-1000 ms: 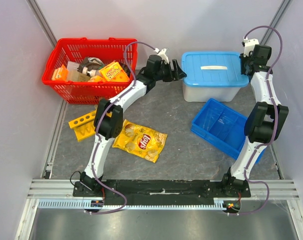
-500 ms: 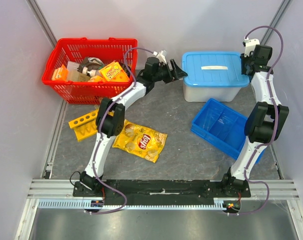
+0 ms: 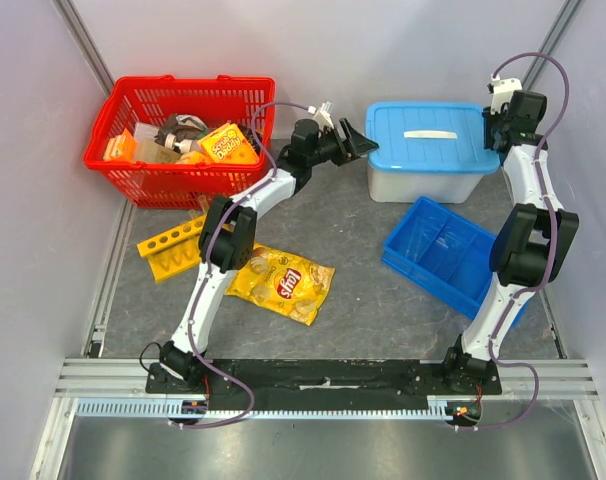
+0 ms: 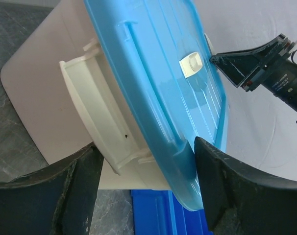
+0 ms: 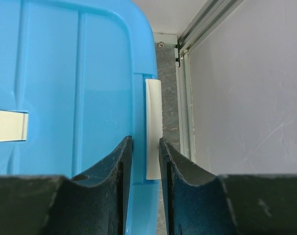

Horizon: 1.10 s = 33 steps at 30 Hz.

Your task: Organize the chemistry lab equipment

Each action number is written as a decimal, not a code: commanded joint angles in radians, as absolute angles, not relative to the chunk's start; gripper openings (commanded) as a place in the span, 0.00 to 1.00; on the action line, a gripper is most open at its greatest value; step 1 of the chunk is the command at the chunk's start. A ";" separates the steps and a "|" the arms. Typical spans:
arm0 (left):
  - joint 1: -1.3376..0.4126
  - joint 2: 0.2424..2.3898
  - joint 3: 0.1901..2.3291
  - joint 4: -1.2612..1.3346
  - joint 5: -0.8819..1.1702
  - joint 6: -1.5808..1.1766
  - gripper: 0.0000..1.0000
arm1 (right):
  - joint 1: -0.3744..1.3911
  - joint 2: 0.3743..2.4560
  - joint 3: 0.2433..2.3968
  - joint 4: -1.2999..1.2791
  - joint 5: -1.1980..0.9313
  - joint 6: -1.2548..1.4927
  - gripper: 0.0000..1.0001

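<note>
Unlatching the lidded box

Both arms flank the box (image 3: 428, 182) at the far right. Released and wide, the left gripper (image 3: 356, 139) faces the left latch (image 4: 97, 115). Over the right latch (image 5: 153, 122) the right gripper (image 5: 144, 147) hangs narrowly parted, grasp unclear. Next, probably, lift both latches.

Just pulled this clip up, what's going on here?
Both arms are at the storage box, one at each end, and its blue lid is on. The left end effector is open, with its fingers on either side of the white latch at the box's left end. The right end effector straddles the opposite latch with narrow jaws. Whether it is pinching it is unclear.
</note>
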State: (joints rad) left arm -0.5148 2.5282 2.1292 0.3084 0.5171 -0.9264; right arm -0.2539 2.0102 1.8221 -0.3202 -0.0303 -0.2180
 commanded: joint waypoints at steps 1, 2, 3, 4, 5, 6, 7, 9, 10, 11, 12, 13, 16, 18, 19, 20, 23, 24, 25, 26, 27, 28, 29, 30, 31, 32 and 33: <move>-0.538 2.542 2.210 0.330 0.488 -0.884 0.75 | -0.262 1.983 1.796 -0.313 -0.084 -0.199 0.35; -0.541 2.539 2.218 0.312 0.482 -0.861 0.69 | -0.262 1.985 1.793 -0.307 -0.110 -0.196 0.35; -0.543 2.531 2.221 0.287 0.473 -0.836 0.65 | -0.262 1.985 1.790 -0.305 -0.121 -0.193 0.35; -0.546 2.522 2.227 0.247 0.454 -0.804 0.59 | -0.258 1.986 1.789 -0.304 -0.123 -0.190 0.34; -0.549 2.510 2.229 0.211 0.431 -0.773 0.53 | -0.256 1.987 1.784 -0.301 -0.123 -0.189 0.34; -0.554 2.496 2.229 0.178 0.411 -0.735 0.48 | -0.255 1.987 1.778 -0.298 -0.126 -0.186 0.34; -0.557 2.485 2.230 0.149 0.381 -0.700 0.46 | -0.253 1.987 1.772 -0.292 -0.127 -0.184 0.34; -0.566 2.464 2.232 0.101 0.335 -0.638 0.40 | -0.253 1.985 1.761 -0.282 -0.136 -0.181 0.34; -0.569 2.456 2.232 0.088 0.318 -0.618 0.38 | -0.250 1.986 1.755 -0.281 -0.135 -0.179 0.34; -0.572 2.453 2.235 0.077 0.305 -0.597 0.36 | -0.252 1.988 1.752 -0.278 -0.135 -0.176 0.34; -0.575 2.453 2.243 0.066 0.299 -0.578 0.36 | -0.249 1.988 1.749 -0.281 -0.137 -0.175 0.34; -0.578 2.456 2.252 0.052 0.299 -0.568 0.34 | -0.249 1.990 1.746 -0.276 -0.137 -0.172 0.34; -0.594 2.468 2.286 0.031 0.291 -0.529 0.30 | -0.249 1.990 1.738 -0.278 -0.130 -0.166 0.34; -0.603 2.477 2.301 0.032 0.293 -0.512 0.30 | -0.250 1.988 1.736 -0.276 -0.104 -0.153 0.34; -0.604 2.483 2.312 0.035 0.302 -0.506 0.29 | -0.250 1.990 1.736 -0.281 -0.077 -0.141 0.33; -0.607 2.491 2.325 0.035 0.311 -0.503 0.27 | -0.249 1.993 1.741 -0.284 -0.052 -0.134 0.33; -0.614 2.508 2.344 0.057 0.348 -0.506 0.31 | -0.252 1.996 1.749 -0.291 0.039 -0.104 0.33; -0.614 2.510 2.342 0.069 0.359 -0.514 0.38 | -0.256 1.999 1.756 -0.299 0.082 -0.082 0.33; -0.614 2.510 2.344 0.075 0.370 -0.518 0.44 | -0.261 2.000 1.761 -0.308 0.118 -0.065 0.33; -0.612 2.510 2.344 0.077 0.371 -0.523 0.48 | -0.270 2.003 1.767 -0.317 0.148 -0.045 0.33; -0.612 2.507 2.341 0.080 0.374 -0.526 0.51 | -0.276 2.003 1.770 -0.325 0.184 -0.028 0.33; -0.612 2.500 2.341 0.081 0.379 -0.528 0.53 | -0.281 2.002 1.776 -0.333 0.228 -0.019 0.32; -0.609 2.494 2.341 0.081 0.383 -0.528 0.55 | -0.288 2.000 1.776 -0.337 0.254 -0.005 0.32; -0.606 2.487 2.338 0.083 0.387 -0.528 0.56 | -0.294 1.997 1.773 -0.341 0.279 -0.002 0.32; -0.603 2.474 2.333 0.083 0.385 -0.528 0.57 | -0.302 1.994 1.772 -0.341 0.291 -0.002 0.32; -0.603 2.462 2.327 0.084 0.385 -0.525 0.57 | -0.307 1.993 1.773 -0.342 0.299 0.024 0.32; -0.601 2.448 2.318 0.087 0.385 -0.520 0.58 | -0.310 1.991 1.776 -0.342 0.305 0.026 0.32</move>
